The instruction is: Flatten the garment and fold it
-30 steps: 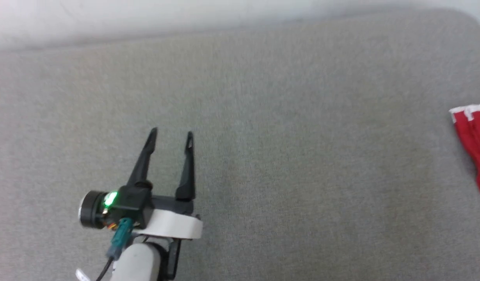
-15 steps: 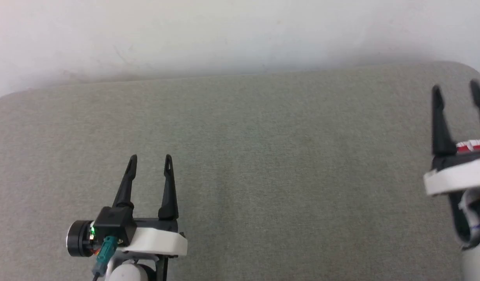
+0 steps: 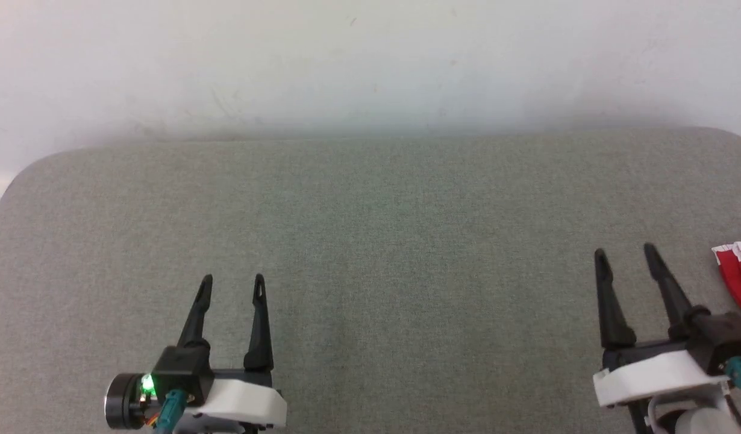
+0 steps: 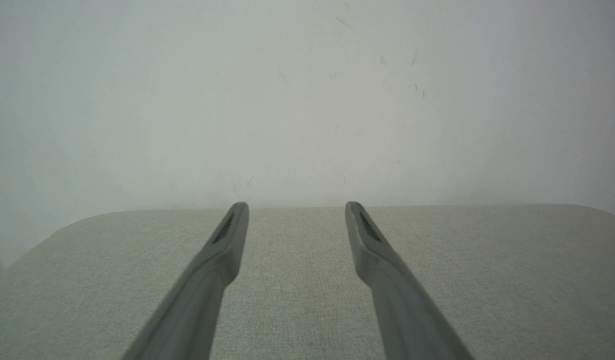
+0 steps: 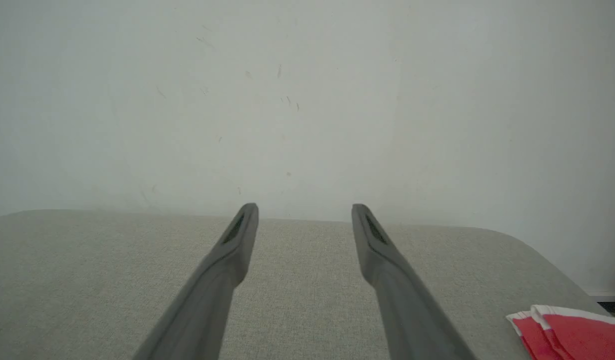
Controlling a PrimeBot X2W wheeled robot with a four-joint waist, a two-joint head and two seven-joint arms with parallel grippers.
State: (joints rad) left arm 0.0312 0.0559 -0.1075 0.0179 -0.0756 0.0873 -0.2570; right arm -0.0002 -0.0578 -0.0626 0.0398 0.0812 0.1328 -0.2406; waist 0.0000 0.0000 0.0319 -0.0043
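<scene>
**Head view.** The camera has tilted up over the last second. More of the wall (image 3: 370,60) shows now and the pad (image 3: 370,229) sits lower in the picture, so most of the shift is the camera's own. Against the pad, the right gripper (image 3: 624,252) has changed place. Half a second ago it stood in front of the shorts (image 3: 739,271); now it is at the near right, just left of them and not touching. Its fingers are spread with nothing between them. The left gripper (image 3: 233,280) is at the near left, well apart from the shorts, with its fingers spread and empty too. Only a red corner with white trim shows at the right edge, and it lies in stacked layers. I judge that the shorts have been let go and both arms are back at rest. That suits a finished fold, though most of the cloth is out of frame.

**Left wrist view.** The left gripper (image 4: 296,206) has its two fingers parted over bare pad (image 4: 487,280), pointing at the far wall.

**Right wrist view.** The right gripper (image 5: 305,206) is parted the same way, with nothing between its fingers. The shorts (image 5: 577,332) are at the near right on the pad's edge, with two layered corners showing.

**Containers.** I see no box, bin or tray. The shorts lie directly on the pad.
</scene>
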